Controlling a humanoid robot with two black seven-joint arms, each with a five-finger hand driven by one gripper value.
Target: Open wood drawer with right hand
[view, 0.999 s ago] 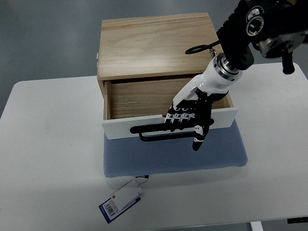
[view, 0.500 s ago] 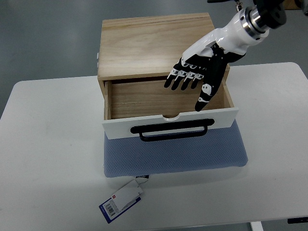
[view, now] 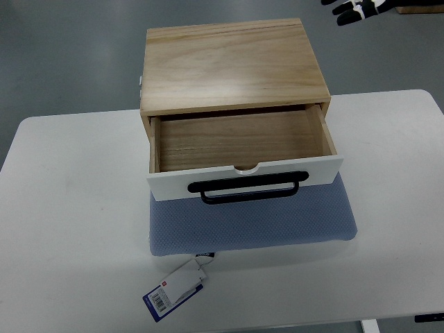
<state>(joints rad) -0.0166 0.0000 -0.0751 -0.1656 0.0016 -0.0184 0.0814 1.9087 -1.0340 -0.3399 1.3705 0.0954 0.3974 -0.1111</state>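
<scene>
From where I sit the drawer [view: 239, 149] looks pulled out far enough, so I judge the step in hand to be nothing more than clearing the arm away cleanly. The right hand [view: 357, 8] shows only as a few black and white fingers [view: 347, 18] at the upper right corner of the frame, stretched out loosely and holding nothing, well apart from the box [view: 232, 62]. To finish well I would lift it up and out without sweeping low over the box top, and I would leave the black handle [view: 244, 190] alone, since any brush against it could nudge the drawer back in. The left hand is nowhere in the picture. The drawer sits in the middle of the frame, sticking out of the pale wooden box toward the lower edge; its inside is bare wood and holds nothing, its front panel is white with a small notch in the top edge. The box stands on a blue-grey pad [view: 253, 225] on the white counter [view: 69, 229], with a tag [view: 173, 288] lying near the pad's lower left corner.
</scene>
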